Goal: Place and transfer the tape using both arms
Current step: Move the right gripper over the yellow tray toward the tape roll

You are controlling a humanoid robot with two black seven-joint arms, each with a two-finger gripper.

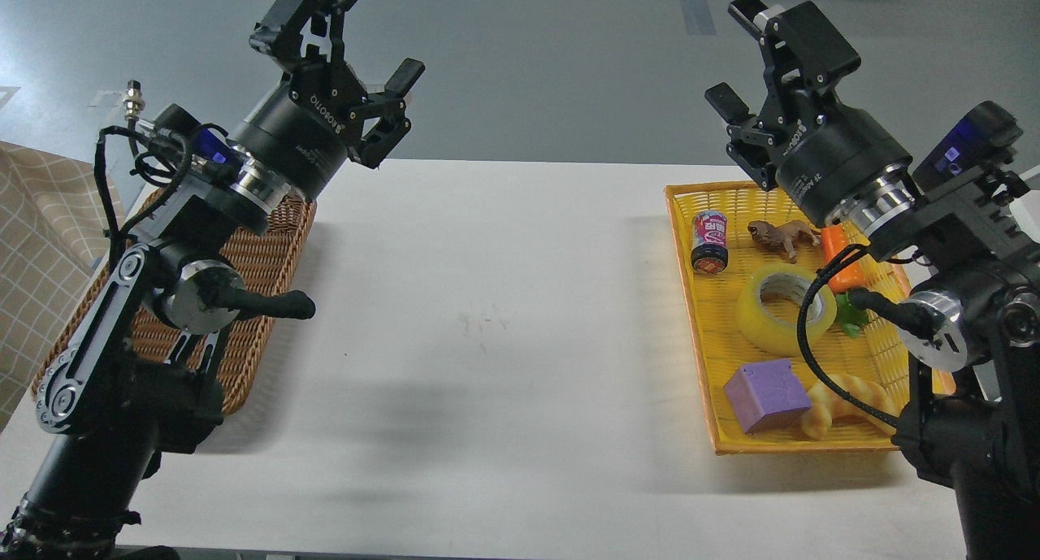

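Observation:
The tape [780, 310], a yellow translucent roll with a pale core, lies flat in the yellow tray [691, 300] on the right of the white table. My right gripper [743, 52] is raised above the tray's far end, open, with nothing between its fingers. My left gripper [370, 28] is raised over the table's far left, also open and empty. Both are well above and apart from the tape. A cable of the right arm crosses in front of the roll's right side.
The tray also holds a small can [708, 241], a toy lion [784, 236], an orange carrot-like piece [845, 259], a purple cube [768, 396] and a croissant [841, 404]. A brown wicker basket [260, 300] sits at the left, partly behind my left arm. White table [487, 340] lies between.

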